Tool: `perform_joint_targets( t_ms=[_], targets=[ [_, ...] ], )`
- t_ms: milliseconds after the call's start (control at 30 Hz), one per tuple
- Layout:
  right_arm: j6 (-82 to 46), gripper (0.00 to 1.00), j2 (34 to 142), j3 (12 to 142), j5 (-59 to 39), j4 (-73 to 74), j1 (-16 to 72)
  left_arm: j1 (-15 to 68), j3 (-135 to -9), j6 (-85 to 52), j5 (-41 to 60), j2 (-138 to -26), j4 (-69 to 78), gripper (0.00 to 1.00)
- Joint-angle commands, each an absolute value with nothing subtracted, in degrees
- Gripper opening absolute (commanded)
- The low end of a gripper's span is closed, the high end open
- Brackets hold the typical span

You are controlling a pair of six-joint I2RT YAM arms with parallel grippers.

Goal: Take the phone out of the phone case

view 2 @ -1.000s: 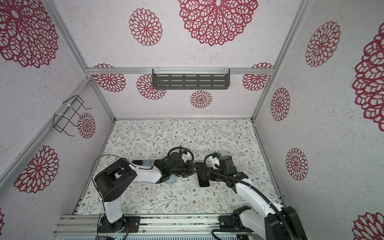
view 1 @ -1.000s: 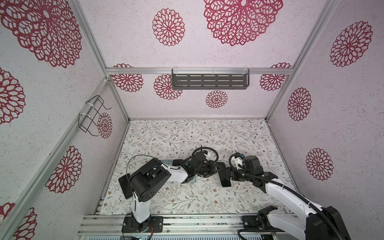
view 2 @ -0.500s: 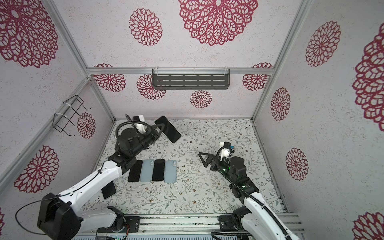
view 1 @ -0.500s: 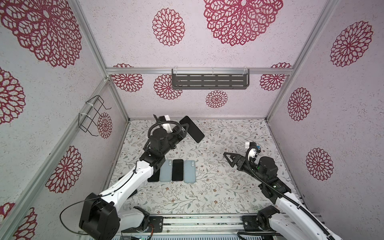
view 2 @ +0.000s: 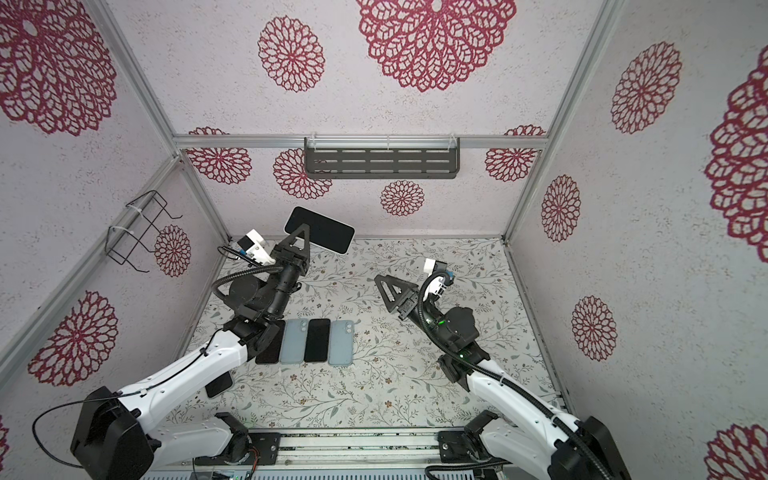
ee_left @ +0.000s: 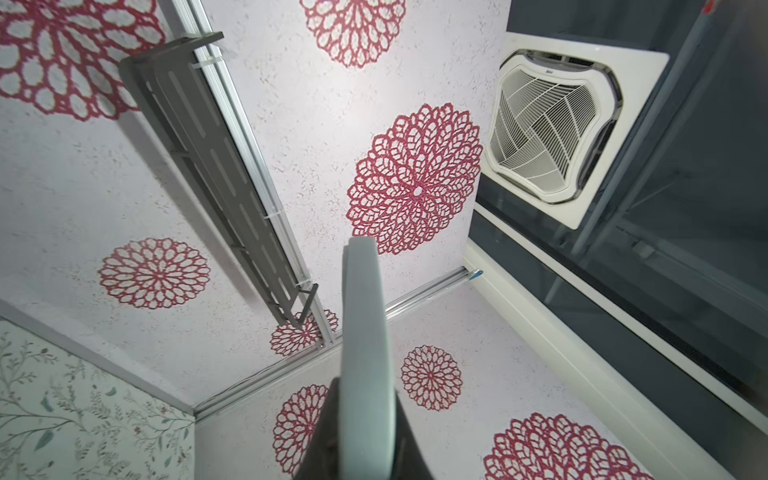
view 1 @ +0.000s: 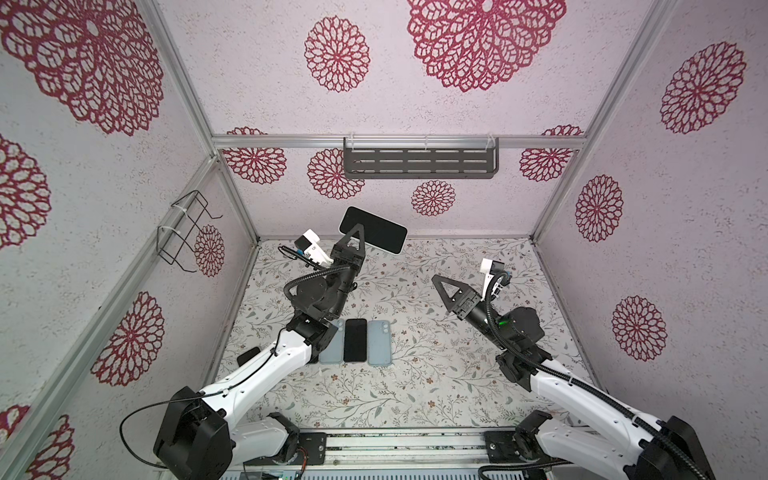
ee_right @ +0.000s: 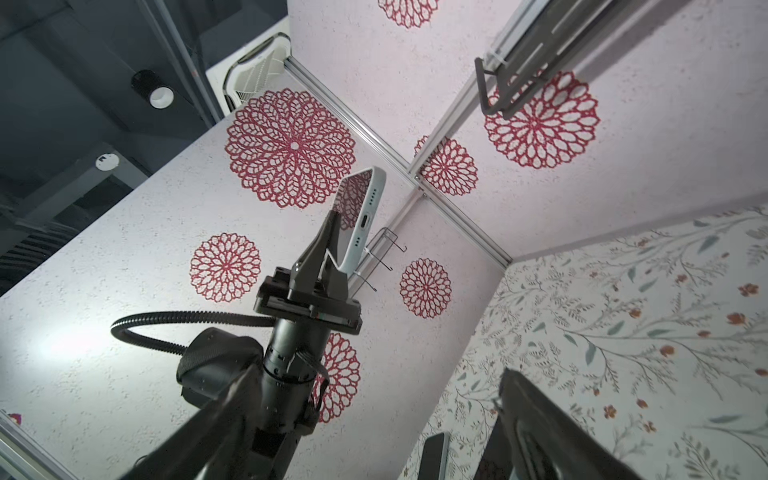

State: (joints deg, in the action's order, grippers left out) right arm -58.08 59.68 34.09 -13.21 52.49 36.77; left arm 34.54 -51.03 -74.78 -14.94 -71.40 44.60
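My left gripper [view 1: 354,237] is raised near the back wall and shut on the phone [view 1: 372,229], which has a dark screen and sits in a pale grey-green phone case [ee_right: 365,208]. Both top views show it held up in the air [view 2: 319,230]. In the left wrist view the case's edge [ee_left: 365,332] stands between the two dark fingers [ee_left: 326,436]. My right gripper [view 1: 438,280] hangs open to the right, well apart from the phone, with nothing between its fingers [ee_right: 536,424]. The right wrist view looks across at the left gripper [ee_right: 332,232].
A row of pale blue [view 1: 380,343] and black [view 1: 355,340] phones or cases lies on the floral table beside the left arm. Another dark phone [view 2: 219,384] lies near the left wall. A wire basket [view 1: 183,232] hangs on the left wall and a grey shelf [view 1: 419,158] on the back wall.
A second ago both grippers met low over the table. The left has since lifted the phone towards the back wall, and the right has risen with its jaws open.
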Motion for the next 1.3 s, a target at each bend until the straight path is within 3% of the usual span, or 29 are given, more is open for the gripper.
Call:
perform_joint_targets(
  t_ms=[0, 467, 867, 1033, 1267],
  targets=[
    [-57.95, 0.89, 62.98, 36.15, -11.67, 63.54, 37.79, 35.65, -51.88, -76.64, -18.58, -70.35, 50.59, 0.0],
    [-60.7, 0.83, 73.21, 42.33, -12.47, 73.86, 42.54, 38.31, -50.81, -77.94, -21.1, -73.37, 55.86, 0.0],
    [-62.57, 0.62, 79.35, 47.65, -13.67, 76.57, 42.63, 39.7, -49.49, -78.93, -20.92, -74.0, 57.52, 0.0],
    [-63.15, 0.48, 80.58, 48.57, -13.71, 77.19, 42.63, 39.9, -48.96, -79.25, -21.01, -73.98, 57.82, 0.0],
    [-63.47, 0.39, 81.17, 49.48, -13.97, 77.44, 42.63, 40.25, -48.78, -79.24, -20.79, -74.08, 58.01, 0.0]
  ],
)
